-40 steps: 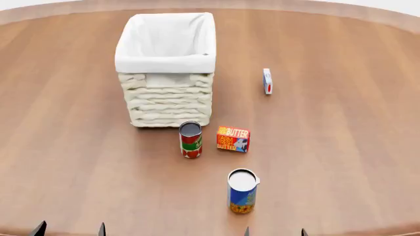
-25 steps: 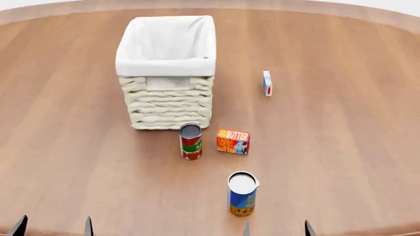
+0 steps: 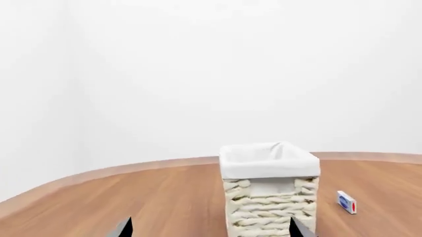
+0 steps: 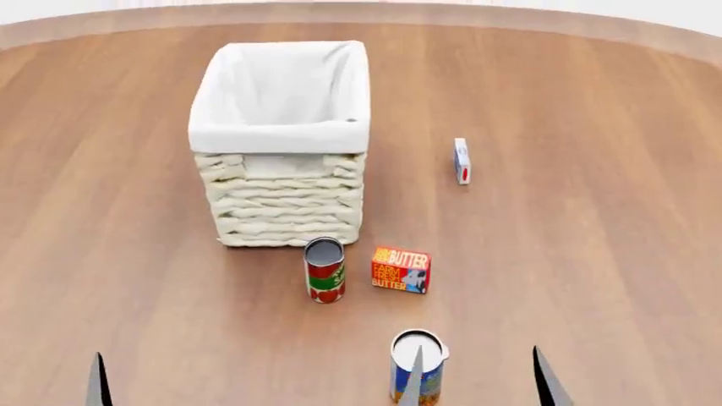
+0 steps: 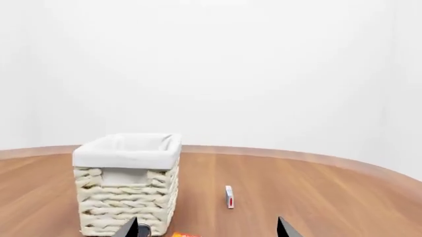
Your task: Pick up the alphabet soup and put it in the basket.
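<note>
The alphabet soup (image 4: 417,366) was seen upright near the front edge of the table (image 4: 609,220), well apart from the basket (image 4: 282,148), which stood farther back. 2 other items were placed between them: a red-and-green can (image 4: 324,270) just in front of the basket and a butter box (image 4: 401,270) beside that can. A small white carton (image 4: 462,161) was set off to the right, clear of any likely path. The right gripper (image 4: 479,376) was shown with its fingers spread apart and nothing between them; 1 fingertip overlapped the soup can in the head view, though contact could not be confirmed. Only 1 tip of the left gripper (image 4: 100,381) was visible there, but in the left wrist view its 2 tips were seen wide apart and empty. It was judged that an off-centre closure could tip or roll the tall, narrow can, and that a low carry toward the basket could knock over the red-and-green can or catch the cloth-lined rim.
</note>
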Robot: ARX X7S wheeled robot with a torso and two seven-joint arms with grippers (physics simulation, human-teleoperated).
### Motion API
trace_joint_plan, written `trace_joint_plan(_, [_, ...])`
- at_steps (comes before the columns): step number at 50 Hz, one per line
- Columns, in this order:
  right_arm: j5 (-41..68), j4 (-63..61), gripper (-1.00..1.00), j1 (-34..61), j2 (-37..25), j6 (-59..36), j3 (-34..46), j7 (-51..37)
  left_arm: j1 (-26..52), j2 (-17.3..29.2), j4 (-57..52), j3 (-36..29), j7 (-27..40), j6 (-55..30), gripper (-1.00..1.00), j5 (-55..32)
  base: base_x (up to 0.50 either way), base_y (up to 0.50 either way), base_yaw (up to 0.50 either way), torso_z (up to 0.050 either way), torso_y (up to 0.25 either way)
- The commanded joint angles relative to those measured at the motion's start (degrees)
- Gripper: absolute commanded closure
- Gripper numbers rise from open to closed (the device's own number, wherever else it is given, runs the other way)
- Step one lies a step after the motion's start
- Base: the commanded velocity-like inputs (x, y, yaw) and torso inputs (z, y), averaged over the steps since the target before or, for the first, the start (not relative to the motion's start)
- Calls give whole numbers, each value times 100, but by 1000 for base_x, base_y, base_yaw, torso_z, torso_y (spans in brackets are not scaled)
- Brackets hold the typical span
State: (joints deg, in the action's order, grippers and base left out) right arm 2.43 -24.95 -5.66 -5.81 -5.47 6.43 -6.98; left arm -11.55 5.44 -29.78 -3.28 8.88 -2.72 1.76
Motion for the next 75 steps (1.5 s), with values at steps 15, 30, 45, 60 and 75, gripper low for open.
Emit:
trace_joint_plan(15, [203, -251, -100, 30, -189, -101, 146, -171, -71, 200, -248, -162, 240, -102, -100, -75, 499, 0, 0, 0, 0])
trace_joint_plan(30, [268, -272, -100, 42, -264, -124, 211, -271, -34, 290, -211, -241, 337, -159, -100, -119, 499, 0, 0, 0, 0])
trace_joint_plan(45, [395, -181, -100, 72, -317, -81, 216, -355, -9, 362, -139, -270, 446, -154, -100, -167, 295, 0, 0, 0, 1])
trace_joint_plan(60, [393, -169, -100, 73, -396, -65, 291, -427, 3, 431, -117, -335, 517, -166, -100, -208, 0, 437, 0, 0, 0])
trace_joint_plan(75, [417, -127, -100, 56, -445, -13, 330, -513, 4, 495, -76, -402, 582, -152, -100, -235, 0, 500, 0, 0, 0])
